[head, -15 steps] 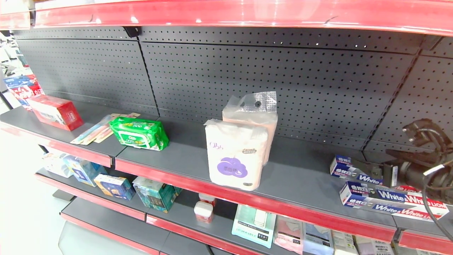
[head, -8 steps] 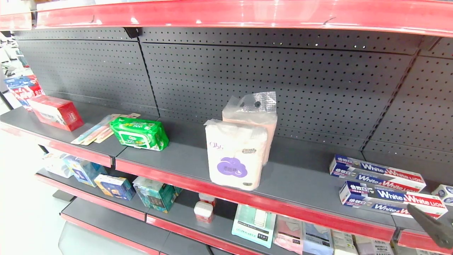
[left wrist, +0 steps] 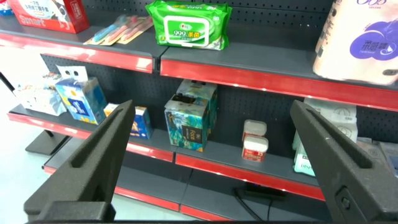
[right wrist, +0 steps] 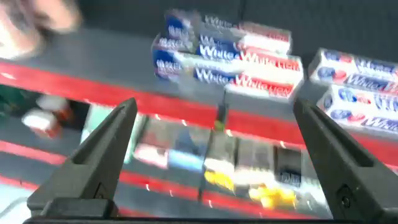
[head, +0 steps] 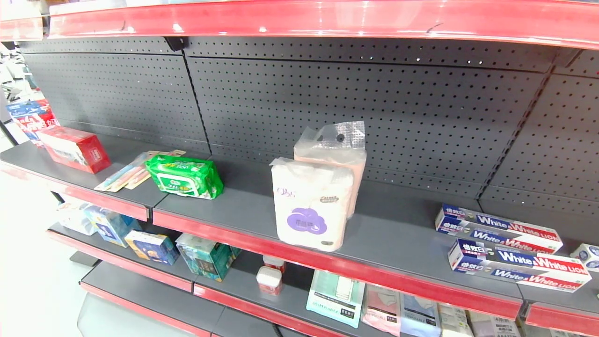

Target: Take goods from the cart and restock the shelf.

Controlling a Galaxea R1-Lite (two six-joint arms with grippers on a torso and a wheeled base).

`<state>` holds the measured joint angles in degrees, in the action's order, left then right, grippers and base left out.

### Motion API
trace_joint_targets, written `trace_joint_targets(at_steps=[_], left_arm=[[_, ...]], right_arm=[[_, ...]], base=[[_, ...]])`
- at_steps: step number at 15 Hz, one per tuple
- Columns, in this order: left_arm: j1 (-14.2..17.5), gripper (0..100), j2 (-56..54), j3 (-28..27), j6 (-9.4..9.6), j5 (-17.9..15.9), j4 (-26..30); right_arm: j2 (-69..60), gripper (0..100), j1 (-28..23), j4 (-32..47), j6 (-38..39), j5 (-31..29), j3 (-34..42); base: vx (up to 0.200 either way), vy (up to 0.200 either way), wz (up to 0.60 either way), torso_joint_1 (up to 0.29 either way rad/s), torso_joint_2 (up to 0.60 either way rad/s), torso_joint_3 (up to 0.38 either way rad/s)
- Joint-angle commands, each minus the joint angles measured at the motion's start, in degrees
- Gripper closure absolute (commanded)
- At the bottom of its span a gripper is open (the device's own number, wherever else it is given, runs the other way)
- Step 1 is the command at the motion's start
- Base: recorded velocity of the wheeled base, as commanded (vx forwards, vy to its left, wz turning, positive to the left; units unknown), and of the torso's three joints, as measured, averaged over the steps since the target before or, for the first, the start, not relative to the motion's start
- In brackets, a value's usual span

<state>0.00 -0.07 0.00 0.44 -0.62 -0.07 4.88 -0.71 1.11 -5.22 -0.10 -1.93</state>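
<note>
Right wrist view: tool [right wrist: 212,104] gapes before toothpaste boxes [right wrist: 230,62].

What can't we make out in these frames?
- Head view: pink pack, partly hidden behind the white tissue pack.
- Head view: small box, cut off by the right edge.
- Right wrist view: lower-shelf goods under the toothpaste boxes, too blurred to identify.

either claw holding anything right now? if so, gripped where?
Nothing is held. The left claw is open and empty, facing the lower shelves. The right claw is open and empty, facing the toothpaste boxes.
</note>
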Motion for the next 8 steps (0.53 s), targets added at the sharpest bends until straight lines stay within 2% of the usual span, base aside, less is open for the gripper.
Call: trace_joint_targets(at_steps=[1,4,8], left_arm=[[0.00,0,0.07,0.00,0.00,0.01,-0.01],[0.00,0,0.07,0.00,0.00,0.01,-0.01],[0.00,0,0.07,0.00,0.00,0.01,-0.01]], right_arm=[[-4.88,0,0.79,-0.58,-0.50,5.02,0.17],[-4.88,0,0.79,-3.22,1.97,6.51,1.93],[-4.88,0,0.79,-0.93,4.95,1.50,1.93]], base=[[0.000,0.000,0.00,0.000,0.00,0.000],[0.000,0.000,0.00,0.000,0.00,0.000],[0.000,0.000,0.00,0.000,0.00,0.000]])
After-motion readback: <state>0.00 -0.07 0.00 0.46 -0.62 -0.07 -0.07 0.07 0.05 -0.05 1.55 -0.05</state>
